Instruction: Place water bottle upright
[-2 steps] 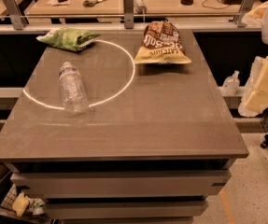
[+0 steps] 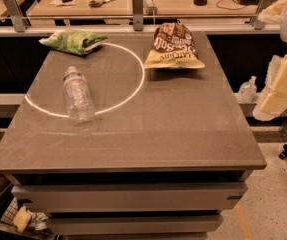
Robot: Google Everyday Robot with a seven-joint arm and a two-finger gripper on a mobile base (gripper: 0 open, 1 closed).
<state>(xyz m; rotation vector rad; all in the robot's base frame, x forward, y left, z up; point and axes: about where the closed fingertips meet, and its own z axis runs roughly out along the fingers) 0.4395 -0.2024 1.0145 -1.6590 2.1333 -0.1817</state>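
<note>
Currently the water bottle [image 2: 78, 94] is lying on its side at the left of the grey table [image 2: 183, 134], base crossing the white circle [image 2: 139, 84]. A green snack bag [image 2: 73, 40] and a brown chip bag [image 2: 174, 46] are sitting at the far edge. The gripper [image 2: 278, 86] is hanging beyond the table's right side, well apart from the bottle; wide open.

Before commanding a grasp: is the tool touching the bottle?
Apart. Camera view shows the tool off the table's right edge, bottle lying far left.
</note>
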